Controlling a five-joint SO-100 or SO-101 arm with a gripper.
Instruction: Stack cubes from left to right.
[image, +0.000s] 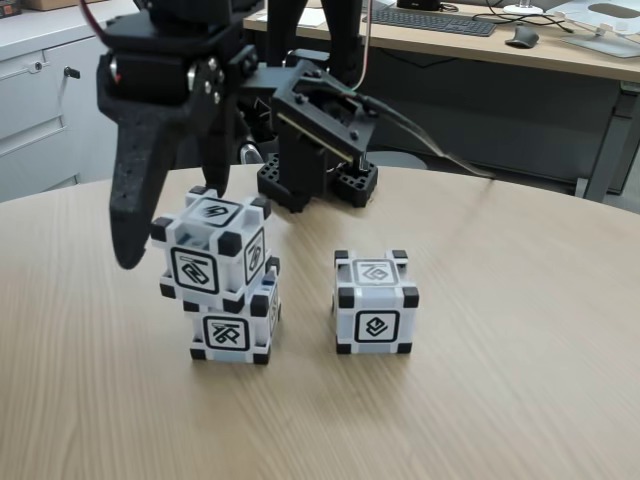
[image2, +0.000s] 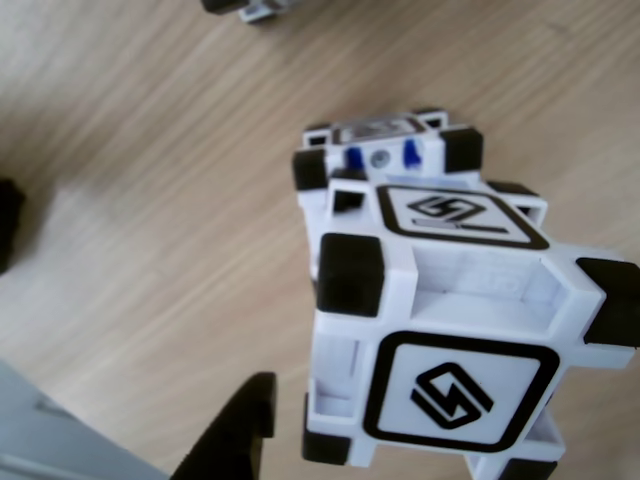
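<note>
Two cubes are stacked at the left in the fixed view. The upper cube (image: 212, 250) rests on the lower cube (image: 232, 328), turned a little and shifted left of it. A third cube (image: 375, 303) stands alone on the table to the right. My black gripper (image: 172, 222) is open around the upper cube, with one finger (image: 130, 215) hanging just off its left side and the other behind it. The other view looks down on the upper cube (image2: 440, 330) with the lower cube (image2: 385, 145) peeking out beyond it. A black fingertip (image2: 240, 435) stands a small gap from the cube.
The arm's black base (image: 315, 165) sits behind the stack on the round wooden table (image: 500, 400). Behind the table are a desk with a keyboard (image: 430, 20) and a mouse (image: 521, 37), and a grey cabinet (image: 40, 100) at the left.
</note>
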